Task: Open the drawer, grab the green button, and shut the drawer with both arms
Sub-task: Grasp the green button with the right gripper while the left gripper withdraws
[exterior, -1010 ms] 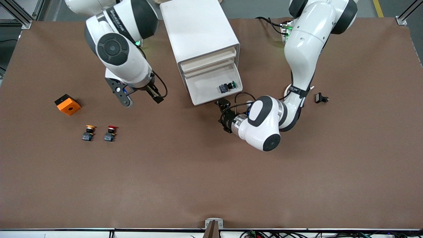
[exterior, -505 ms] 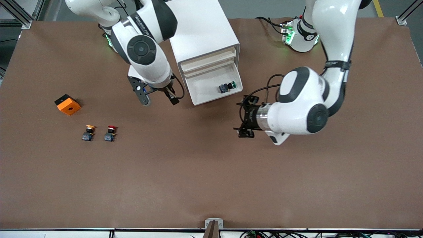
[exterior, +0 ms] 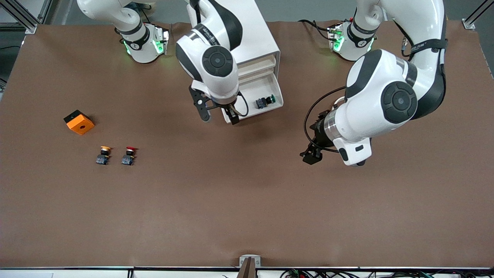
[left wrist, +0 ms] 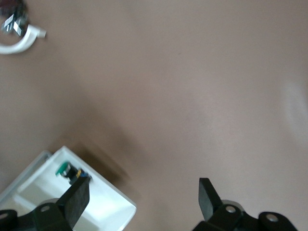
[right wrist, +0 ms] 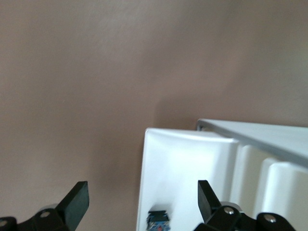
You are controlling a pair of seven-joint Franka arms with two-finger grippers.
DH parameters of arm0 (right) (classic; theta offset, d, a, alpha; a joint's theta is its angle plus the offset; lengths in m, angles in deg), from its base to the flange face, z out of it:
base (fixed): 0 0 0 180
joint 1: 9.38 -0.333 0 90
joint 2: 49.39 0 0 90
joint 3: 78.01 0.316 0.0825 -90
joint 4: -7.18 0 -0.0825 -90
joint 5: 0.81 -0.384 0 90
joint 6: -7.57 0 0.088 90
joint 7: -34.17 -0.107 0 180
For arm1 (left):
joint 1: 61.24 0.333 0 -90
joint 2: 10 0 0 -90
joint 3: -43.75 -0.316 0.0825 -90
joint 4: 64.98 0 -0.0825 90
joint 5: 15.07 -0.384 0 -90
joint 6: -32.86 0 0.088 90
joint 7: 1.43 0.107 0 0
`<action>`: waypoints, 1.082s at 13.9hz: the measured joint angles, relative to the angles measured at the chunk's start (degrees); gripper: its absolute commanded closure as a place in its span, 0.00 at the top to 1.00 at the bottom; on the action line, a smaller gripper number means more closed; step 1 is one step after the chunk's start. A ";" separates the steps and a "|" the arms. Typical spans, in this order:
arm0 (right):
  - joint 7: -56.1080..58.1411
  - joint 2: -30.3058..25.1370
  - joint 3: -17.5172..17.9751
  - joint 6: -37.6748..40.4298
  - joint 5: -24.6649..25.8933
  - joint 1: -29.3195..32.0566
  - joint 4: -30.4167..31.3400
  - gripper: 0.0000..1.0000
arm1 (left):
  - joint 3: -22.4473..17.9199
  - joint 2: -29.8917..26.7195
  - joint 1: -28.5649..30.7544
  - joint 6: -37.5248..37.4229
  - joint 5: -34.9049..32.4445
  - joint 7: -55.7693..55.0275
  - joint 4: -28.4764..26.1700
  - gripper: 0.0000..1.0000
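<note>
The white cabinet (exterior: 235, 34) stands at the back middle of the table. Its lowest drawer (exterior: 249, 94) is pulled out, and the green button (exterior: 266, 101) lies in it on its side. My right gripper (exterior: 218, 114) is open and empty over the drawer's front corner toward the right arm's end. In the right wrist view the gripper (right wrist: 142, 199) spans the drawer's edge (right wrist: 192, 159), with the button (right wrist: 158, 220) between the fingers. My left gripper (exterior: 313, 139) is open and empty over bare table toward the left arm's end. The left wrist view shows the gripper (left wrist: 140, 197), drawer (left wrist: 108, 211) and button (left wrist: 66, 170).
An orange block (exterior: 79, 122), a yellow-capped button (exterior: 103, 154) and a red-capped button (exterior: 128, 155) sit toward the right arm's end. A white curved piece (left wrist: 21, 44) lies on the table in the left wrist view. The brown table (exterior: 231, 200) stretches toward the front camera.
My right gripper has swung from the table beside the cabinet to over the open drawer's corner. My left gripper has drawn away from the drawer's front toward the left arm's end.
</note>
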 measured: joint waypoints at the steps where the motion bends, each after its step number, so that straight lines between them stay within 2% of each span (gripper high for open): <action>1: -0.50 0.80 0.00 -0.91 0.00 -0.80 -0.35 1.00 | -0.39 -0.46 0.34 0.00 -1.09 2.89 -0.01 1.00; 7: -1.51 7.10 0.01 -6.03 0.00 -7.11 -0.72 1.00 | -0.78 -4.78 2.12 -3.93 -15.39 22.39 -0.40 1.00; 12: -1.51 9.18 0.01 -7.09 -0.03 -8.58 -0.94 1.00 | -0.84 -8.14 6.50 -6.57 -16.76 38.94 -2.07 1.00; 15: -1.87 9.64 0.02 -9.02 -0.81 -9.80 -0.96 1.00 | -0.05 -14.28 11.08 -6.36 -16.73 49.10 -7.89 1.00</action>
